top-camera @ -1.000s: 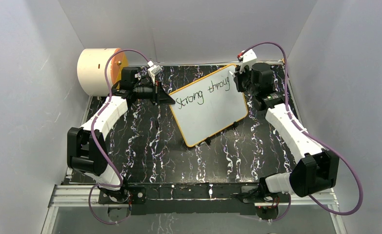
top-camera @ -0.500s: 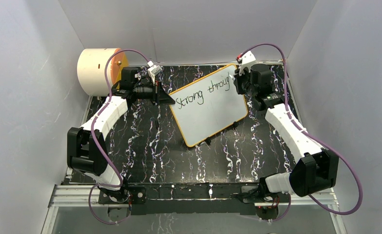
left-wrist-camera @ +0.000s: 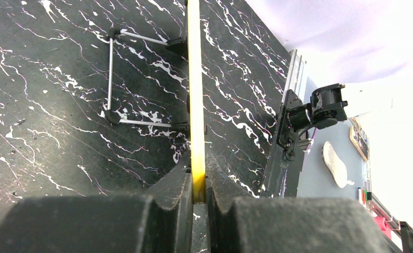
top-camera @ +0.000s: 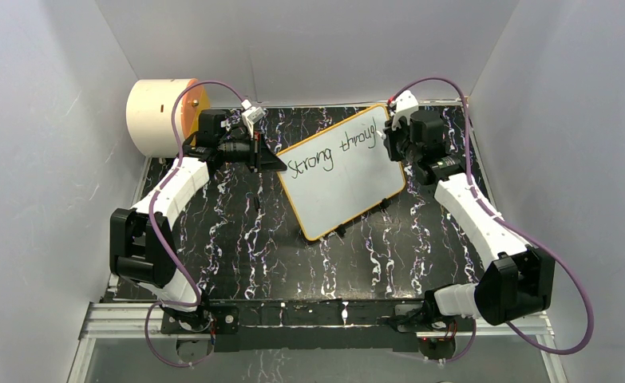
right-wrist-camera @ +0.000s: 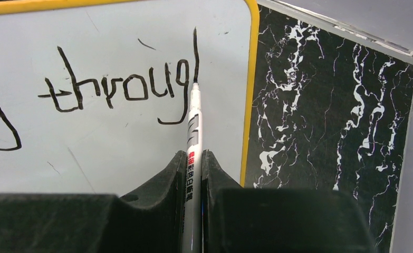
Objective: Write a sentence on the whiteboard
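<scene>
The whiteboard (top-camera: 342, 182), white with a thin yellow frame, lies tilted on the dark marbled table. It reads "Strong throug" with a fresh upright stroke after the g. My left gripper (top-camera: 275, 162) is shut on the board's left yellow edge (left-wrist-camera: 195, 105), seen edge-on in the left wrist view between my fingers (left-wrist-camera: 198, 182). My right gripper (top-camera: 389, 136) is shut on a white marker (right-wrist-camera: 192, 153). The marker's black tip (right-wrist-camera: 195, 84) touches the board (right-wrist-camera: 109, 137) at the bottom of the stroke, near the right frame (right-wrist-camera: 250, 89).
A cream cylinder with an orange face (top-camera: 165, 116) stands at the back left. Grey walls close in the table on three sides. Thin wire feet (left-wrist-camera: 112, 79) stick out from the board's underside. The table's metal edge rail (right-wrist-camera: 341, 34) runs just beyond the board.
My right gripper has drawn the marker downward and toward me, leaving a new upright stroke after the "g". The left arm and the board have not moved.
</scene>
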`<act>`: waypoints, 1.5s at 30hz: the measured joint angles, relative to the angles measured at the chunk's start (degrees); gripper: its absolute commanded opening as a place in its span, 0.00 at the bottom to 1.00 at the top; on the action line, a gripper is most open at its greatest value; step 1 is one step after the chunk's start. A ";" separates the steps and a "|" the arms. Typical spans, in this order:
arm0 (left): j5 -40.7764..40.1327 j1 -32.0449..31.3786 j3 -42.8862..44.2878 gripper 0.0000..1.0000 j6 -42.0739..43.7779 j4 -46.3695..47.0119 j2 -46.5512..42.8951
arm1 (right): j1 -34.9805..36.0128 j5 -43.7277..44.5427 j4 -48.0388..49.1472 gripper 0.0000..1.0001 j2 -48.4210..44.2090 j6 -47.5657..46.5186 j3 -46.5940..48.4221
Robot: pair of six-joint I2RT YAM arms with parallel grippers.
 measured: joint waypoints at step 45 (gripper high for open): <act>0.07 0.00 0.00 0.00 0.02 0.02 0.00 | -0.11 1.16 2.21 0.00 -0.28 0.09 -0.72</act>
